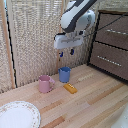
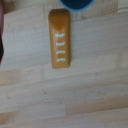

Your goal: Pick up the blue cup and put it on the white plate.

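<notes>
Hovering well above the wooden tabletop [image 1: 95,100], my claw [image 1: 66,52] hangs with its two dark fingers spread apart and nothing between them. Below it and off to one side stands the small medium-blue cylindrical cup [image 1: 64,74], upright and untouched. Just beside that cup lies an orange oblong block [image 1: 70,88], with a pink mug [image 1: 45,83] nearby. Well apart sits the large round white plate with patterned rim [image 1: 17,115].

Pale matt wooden table [image 1: 95,100]

Exterior wide, oblique — wrist close, straight down.
</notes>
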Tool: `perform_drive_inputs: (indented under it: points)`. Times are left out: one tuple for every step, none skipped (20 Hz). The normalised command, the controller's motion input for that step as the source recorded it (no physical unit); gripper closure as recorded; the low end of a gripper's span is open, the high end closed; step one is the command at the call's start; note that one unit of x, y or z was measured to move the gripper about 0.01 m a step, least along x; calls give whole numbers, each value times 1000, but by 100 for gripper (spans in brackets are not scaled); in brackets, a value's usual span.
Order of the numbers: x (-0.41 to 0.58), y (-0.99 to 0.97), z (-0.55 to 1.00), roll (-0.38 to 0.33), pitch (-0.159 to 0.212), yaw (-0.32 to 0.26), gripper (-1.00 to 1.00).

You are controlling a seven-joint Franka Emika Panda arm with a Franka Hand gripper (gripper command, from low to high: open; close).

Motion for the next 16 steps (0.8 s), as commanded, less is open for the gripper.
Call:
perform_drive_inputs:
  points:
    - [457,-523,0,51,126,-18,-100]
    - [423,-500,0,44,134,-48,-100]
    - [426,-460,0,40,143,-83,-100]
    - [417,-446,0,35,137,-100,-100]
    - [411,-397,-6,31,137,-130,-100]
    - [391,-360,-40,19,123,-137,-100]
    - [377,-317,-60,17,115,-142,-100]
    - [343,-280,-86,18,107,-154,-100]
    - [334,-257,-111,16,108,-164,-100]
    - [354,-260,-140,11,87,-166,-100]
    - [366,-254,-166,9,72,-159,-100]
    - [366,-237,-197,4,65,-149,-100]
    - [309,-197,-237,0,65,-128,-100]
    - [297,-129,-251,0,77,-112,-100]
    - [274,-86,-251,0,76,-99,-100]
    - [234,-77,-269,0,78,-77,-100]
